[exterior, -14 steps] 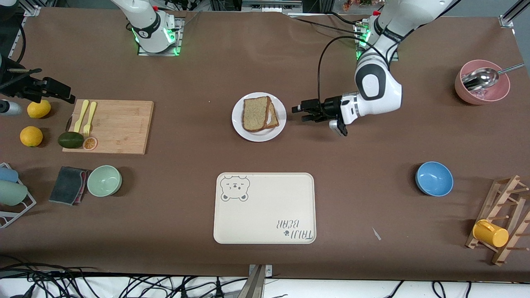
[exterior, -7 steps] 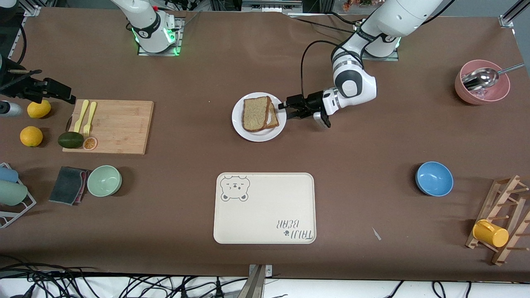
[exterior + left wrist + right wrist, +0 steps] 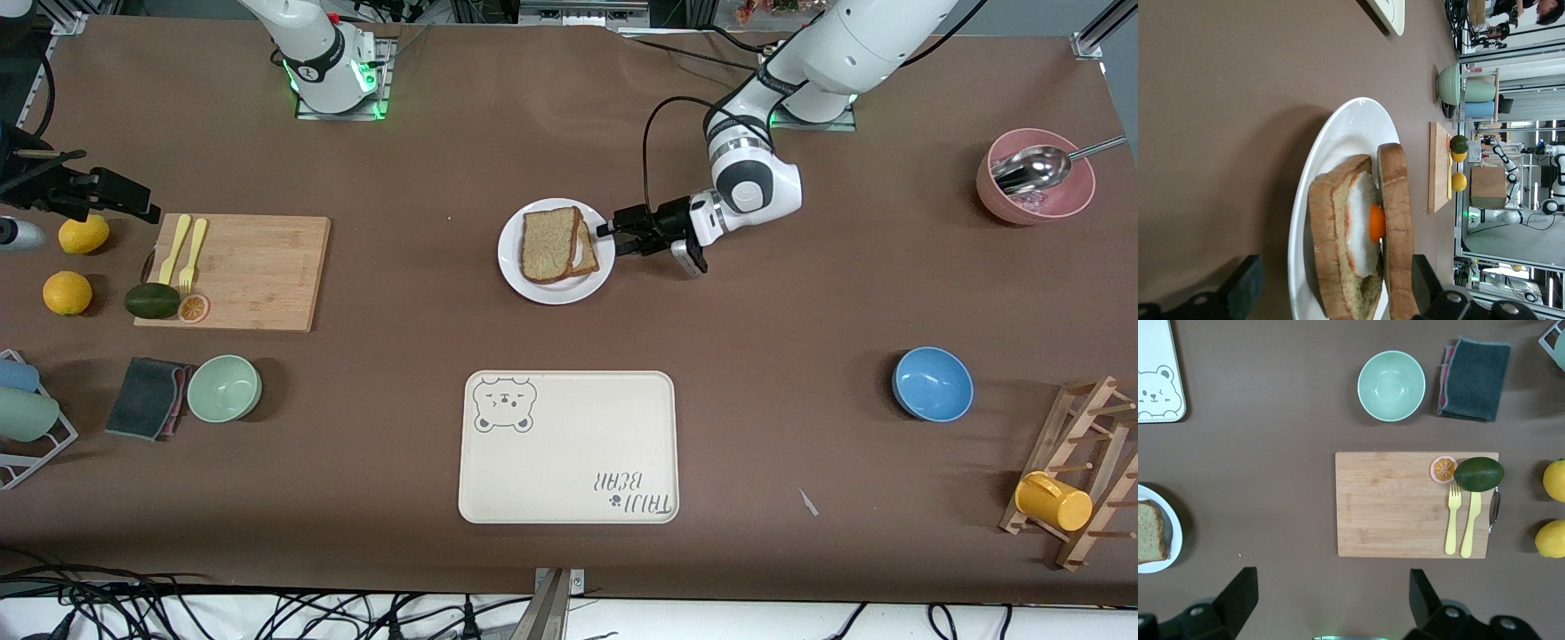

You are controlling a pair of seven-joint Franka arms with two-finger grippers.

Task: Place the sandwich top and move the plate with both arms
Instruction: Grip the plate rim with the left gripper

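The white plate (image 3: pixel 556 289) sits mid-table with the sandwich top (image 3: pixel 545 244) leaning on an egg-bearing slice (image 3: pixel 589 253). My left gripper (image 3: pixel 612 238) is open, low at the plate's rim toward the left arm's end. In the left wrist view my open gripper (image 3: pixel 1335 287) straddles the near end of the plate (image 3: pixel 1338 133), with the sandwich top (image 3: pixel 1395 220) over the fried egg (image 3: pixel 1376 223). My right gripper (image 3: pixel 1331 600) is open and empty, high over bare table near the cutting board (image 3: pixel 1405 503), and at the left edge of the front view. The right wrist view catches the plate's edge (image 3: pixel 1171 533).
The cream bear tray (image 3: pixel 569 462) lies nearer the front camera than the plate. The cutting board (image 3: pixel 240 271), avocado, lemons, mint bowl (image 3: pixel 224 388) and dark cloth lie toward the right arm's end. A blue bowl (image 3: pixel 932 384), pink bowl (image 3: pixel 1036 178) and cup rack (image 3: pixel 1067 480) lie toward the left arm's end.
My left gripper has moved a little way down toward the plate, from just beside it to its rim. The plate, the sandwich and the right arm have not moved.
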